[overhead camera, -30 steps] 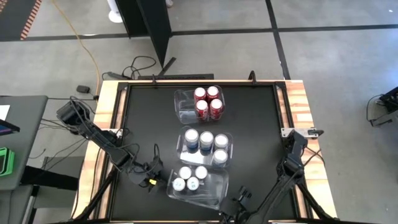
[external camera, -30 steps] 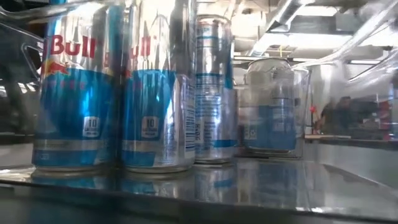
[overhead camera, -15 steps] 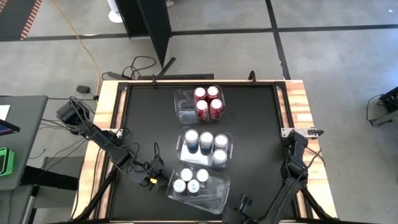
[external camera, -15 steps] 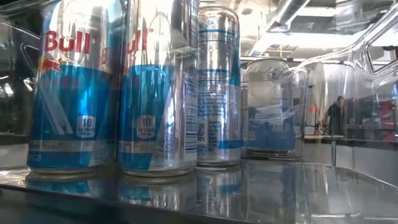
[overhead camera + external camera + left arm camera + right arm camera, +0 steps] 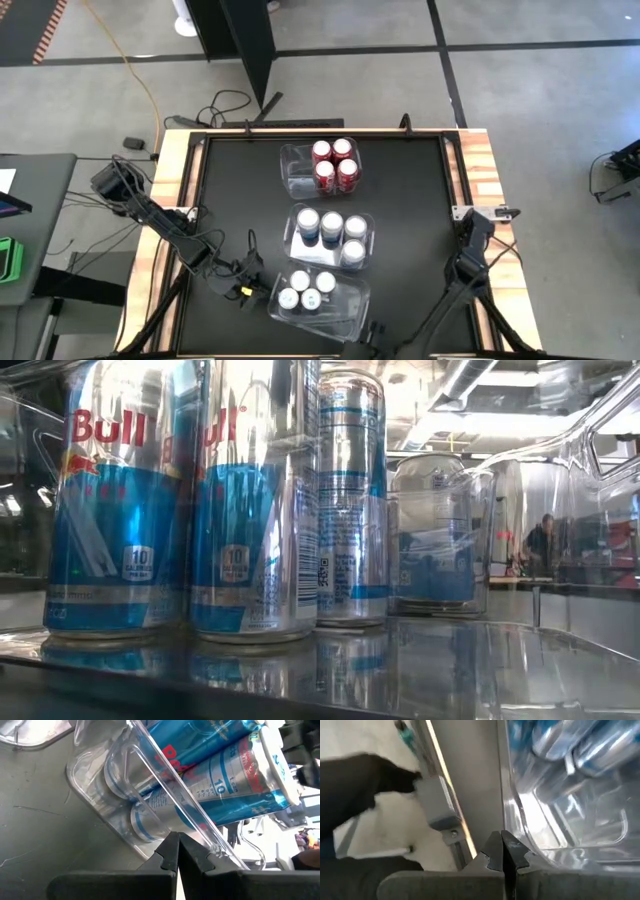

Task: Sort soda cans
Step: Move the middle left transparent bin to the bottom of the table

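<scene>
Since half a second ago we see the right gripper [image 5: 362, 335] slide along the table's near edge toward the nearest bin, while the cans and bins have kept their places.

We count four red cans [image 5: 334, 164] in the clear bin [image 5: 295, 172] near the far edge, four dark blue cans [image 5: 332, 233] in the middle bin [image 5: 299, 250] at the table's [image 5: 230, 190] centre, and four light blue cans [image 5: 306, 288] in the nearest bin [image 5: 340, 310] by the near edge. In the low view the light blue cans [image 5: 120, 510] stand upright behind the bin's clear wall.

Our left gripper [image 5: 245, 282] sits just beside the nearest bin's left side, its fingers [image 5: 170, 854] pressed together on nothing. The right gripper's fingers [image 5: 496, 851] are together too, empty, just beside that bin's near wall [image 5: 560, 852].
</scene>
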